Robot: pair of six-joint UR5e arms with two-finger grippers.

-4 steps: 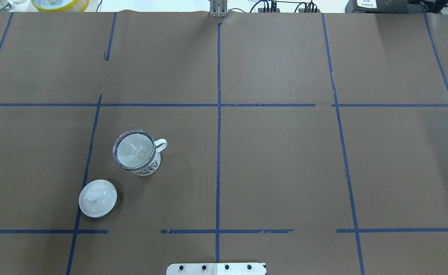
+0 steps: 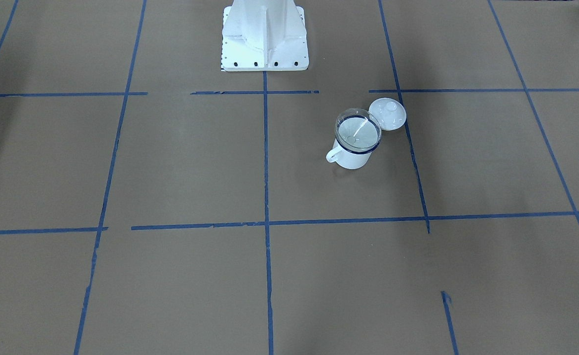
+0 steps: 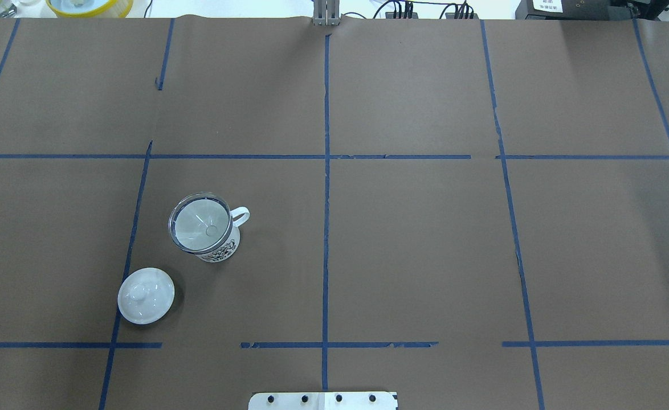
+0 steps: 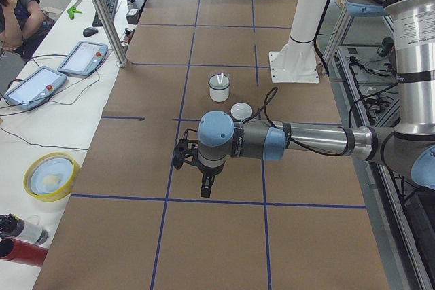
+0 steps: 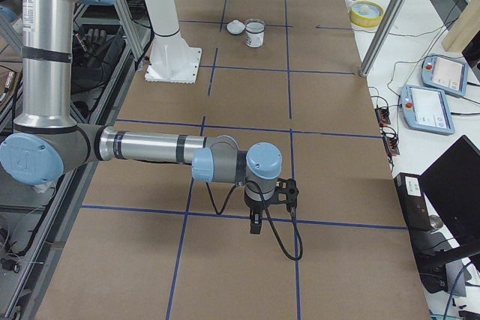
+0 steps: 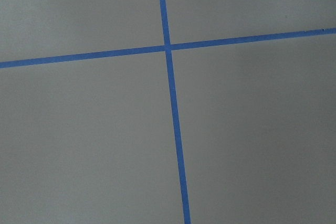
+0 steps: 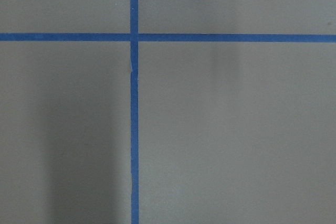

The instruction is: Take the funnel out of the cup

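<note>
Hovering far from cup (image 3: 221, 248): left claw (image 4: 206, 187), right claw (image 5: 256, 224); opening unclear.

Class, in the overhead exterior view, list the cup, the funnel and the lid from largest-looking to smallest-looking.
1. cup, handle included: largest.
2. funnel and lid: nearly alike across. The funnel sits on top of the cup, nearer the camera, so I leave them unranked.

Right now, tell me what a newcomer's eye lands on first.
The clear funnel sitting in the white cup, on the table's robot-left half, with a white knobbed lid lying apart beside it. In the side views, the left arm and right arm stretch out above the taped grid, away from both.
</note>
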